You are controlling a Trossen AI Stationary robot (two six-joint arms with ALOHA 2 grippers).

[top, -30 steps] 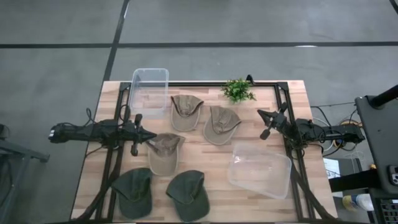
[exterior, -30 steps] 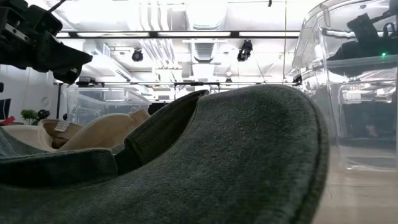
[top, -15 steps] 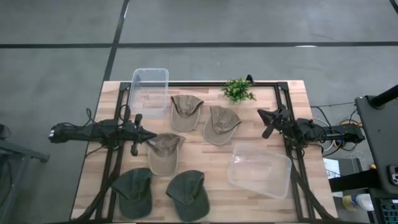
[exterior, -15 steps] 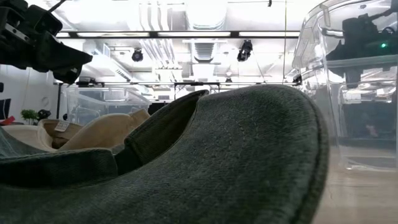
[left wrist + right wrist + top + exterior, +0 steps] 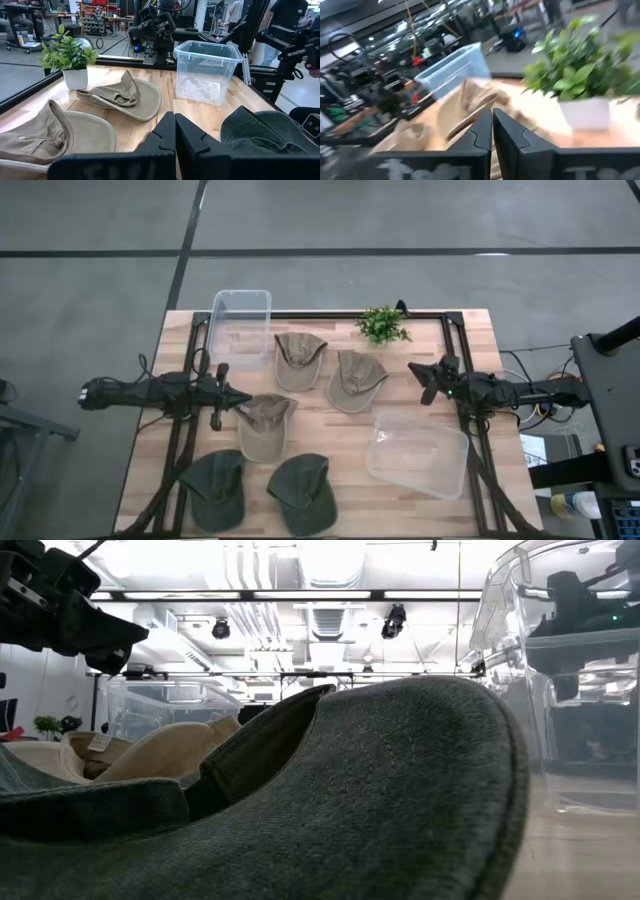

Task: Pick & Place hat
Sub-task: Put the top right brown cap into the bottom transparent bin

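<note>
Five soft caps lay on the table (image 5: 470, 330), three tan and two dark green.
The left tool (image 5: 243, 401), fingers pressed together and empty, sat at the tan hat (image 5: 264, 426); the right tool (image 5: 419, 372), also closed and empty, was near another tan hat (image 5: 355, 378). The low view showed the green hat (image 5: 380, 800) close up.

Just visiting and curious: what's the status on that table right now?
Left gripper shut, empty, beside a tan hat. Right gripper shut, empty, near another tan hat. All five hats on table, both bins hold no hats. Nothing blocking.
</note>
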